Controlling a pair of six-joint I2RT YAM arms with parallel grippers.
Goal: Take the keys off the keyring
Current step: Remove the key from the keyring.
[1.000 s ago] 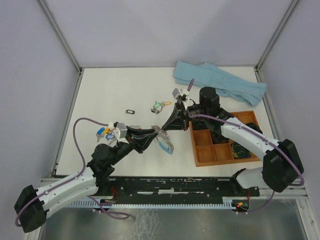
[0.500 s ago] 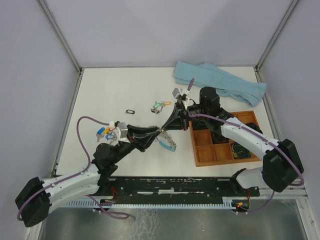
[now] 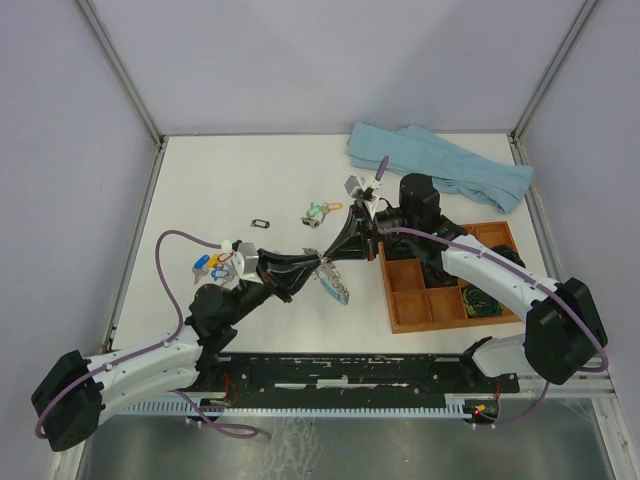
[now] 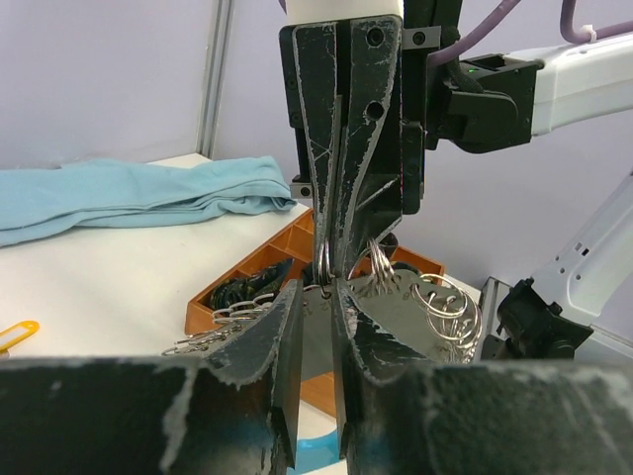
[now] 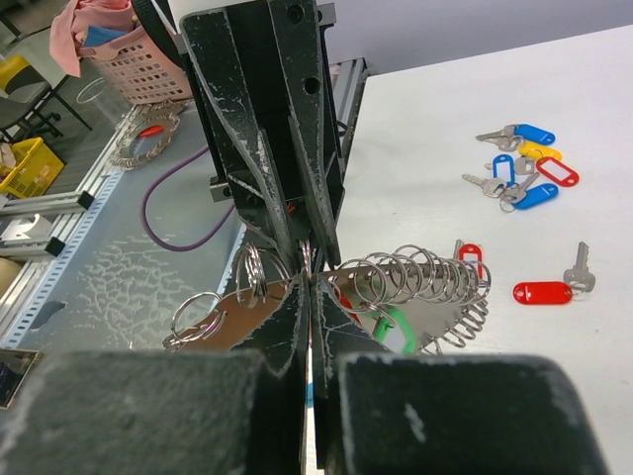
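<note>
Top external view: the keyring (image 3: 337,284) sits at centre frame, held from both sides. Right gripper (image 3: 332,253) is clamped tight on its jagged silvery edge; left gripper (image 3: 313,264) stands narrow, pinching one of its metal pieces. Loose keys (image 3: 208,265) with coloured tags lie left of centre.

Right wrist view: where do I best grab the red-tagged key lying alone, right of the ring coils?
Probably take the red-tagged key by its oblong tag, pinching across the narrow width from straight above: it lies flat on the table, both long edges free.
</note>
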